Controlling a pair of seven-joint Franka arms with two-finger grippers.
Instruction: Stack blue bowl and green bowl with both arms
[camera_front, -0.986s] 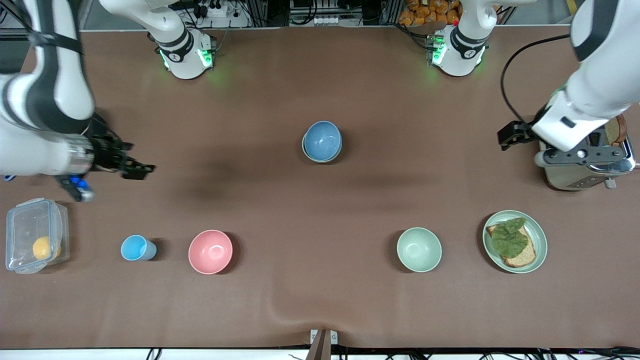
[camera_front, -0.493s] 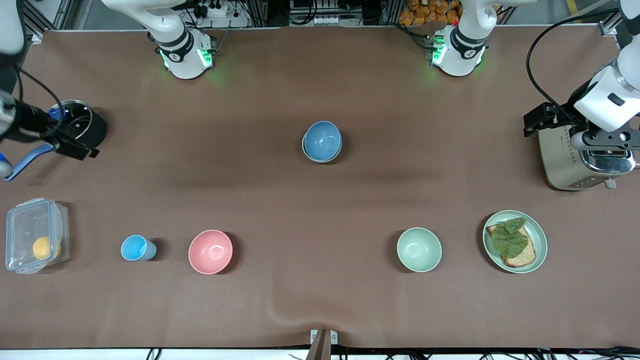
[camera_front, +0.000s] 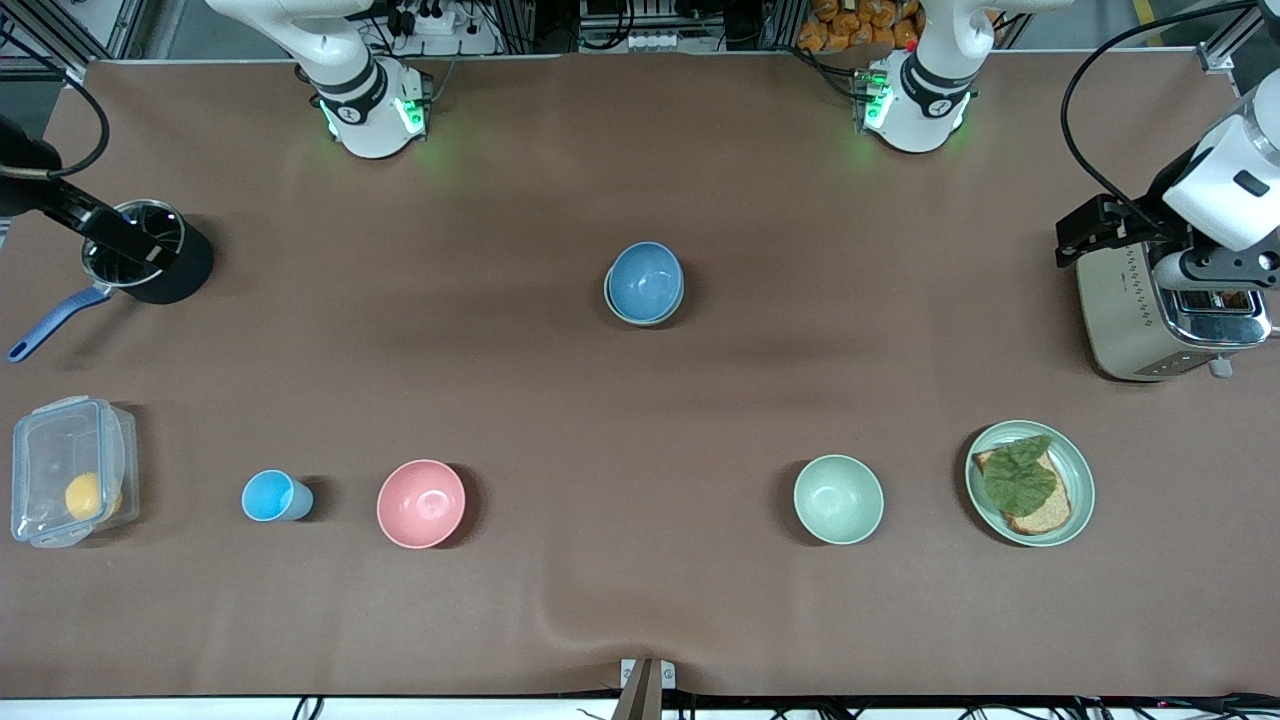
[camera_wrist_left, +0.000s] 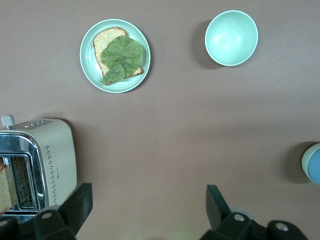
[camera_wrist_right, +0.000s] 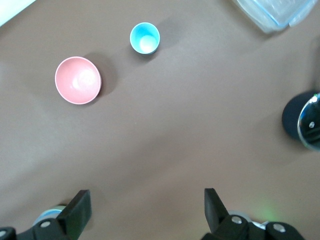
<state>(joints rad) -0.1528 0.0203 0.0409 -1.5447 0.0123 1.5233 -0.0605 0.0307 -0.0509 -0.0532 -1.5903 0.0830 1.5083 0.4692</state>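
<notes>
The blue bowl (camera_front: 645, 281), round and matte, sits nested in the green bowl (camera_front: 612, 301) at the centre of the tabletop (camera_front: 640, 620). At 5 o'clock from it a mint bowl (camera_front: 838, 498) stands empty. The green plate (camera_front: 1078, 497) holds bread (camera_front: 1040, 515) and lettuce (camera_front: 1018, 476). The left gripper (camera_wrist_left: 148, 205) is wide open over the toaster (camera_front: 1125, 320); the right gripper (camera_wrist_right: 147, 211) is open over the black pot (camera_front: 175, 270)

my arms (camera_front: 1225, 175) are white with black joints, green lights glow at both bases (camera_front: 915, 100), a black cable (camera_front: 1085, 90) loops off one wrist.
</notes>
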